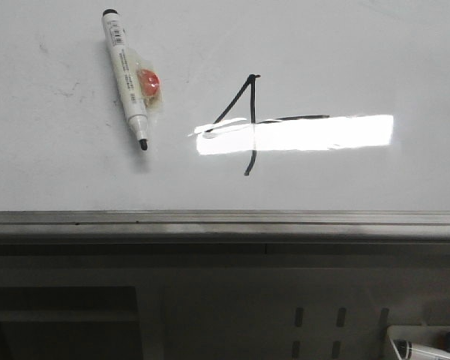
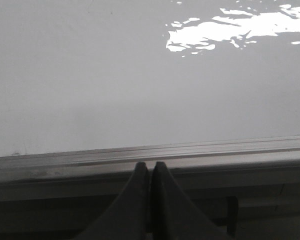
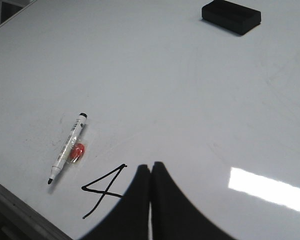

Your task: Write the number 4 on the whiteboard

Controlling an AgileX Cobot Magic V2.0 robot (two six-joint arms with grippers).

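Note:
The whiteboard (image 1: 345,52) fills the front view, glossy white with a bright light reflection. A black hand-drawn number 4 (image 1: 247,124) sits at its middle; it also shows in the right wrist view (image 3: 102,190), partly behind my fingers. A white marker (image 1: 126,79) with an uncapped black tip and an orange blob taped to it lies flat to the 4's left, also in the right wrist view (image 3: 66,148). My right gripper (image 3: 151,166) is shut and empty above the board beside the 4. My left gripper (image 2: 148,165) is shut and empty over the board's grey edge rail (image 2: 90,160).
A black eraser block (image 3: 231,16) lies on the far part of the board. The grey metal rail (image 1: 225,222) runs along the near edge, with a dark cabinet front below. A tray with markers (image 1: 427,343) shows at the lower right.

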